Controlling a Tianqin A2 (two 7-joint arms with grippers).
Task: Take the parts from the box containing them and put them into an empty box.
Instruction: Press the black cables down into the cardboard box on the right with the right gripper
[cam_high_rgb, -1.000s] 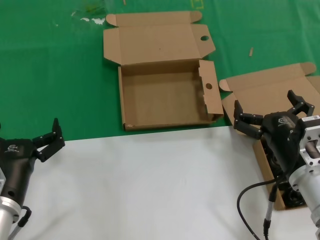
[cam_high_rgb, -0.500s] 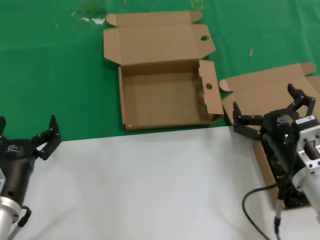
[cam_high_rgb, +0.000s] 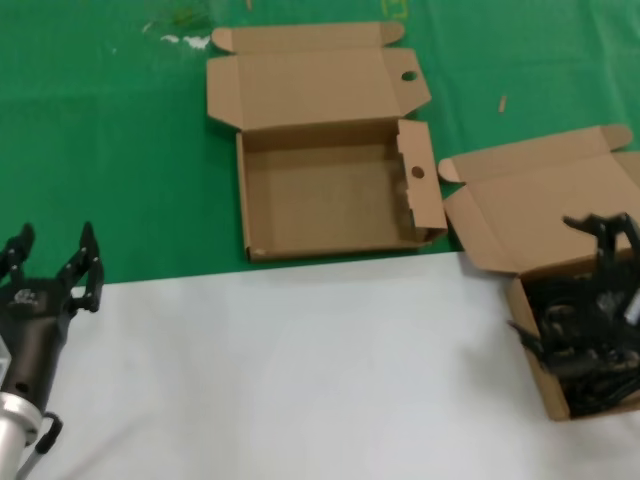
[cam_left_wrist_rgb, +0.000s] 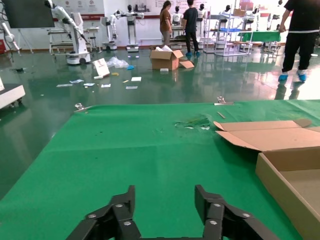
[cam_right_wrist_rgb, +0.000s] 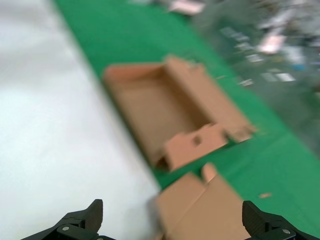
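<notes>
1. Green matting and a white sheet (cam_high_rgb: 300, 370) carry the whole job, and you can judge progress from them at a glance: nothing has been moved across yet, by the look of it.
2. Your empty box (cam_high_rgb: 330, 190), the one with round holes punched in its lid and side flap, sits open at the middle of the head view with a bare floor, so every transfer is still to do.
3. Your box containing them (cam_high_rgb: 545, 215) lies at the right edge with its plain lid folded back, its flap almost touching the holed one's side flap.
4. Your parts (cam_high_rgb: 585, 350), black cords in a tangled heap, all sit inside that right-hand box; I cannot count the bundles.
5. Your right gripper (cam_high_rgb: 585, 280) is down at that box, right over the cords, with fingers spread wide. It shows dark against dark cords, so whether a finger touches one I cannot tell; nothing looks to be clamped in it. Its wrist view shows both fingertips far apart with nothing between.
6. Your left gripper (cam_high_rgb: 52, 272) waits at the near left by the white sheet's edge, fingers apart and carrying nothing, far from both boxes.
</notes>
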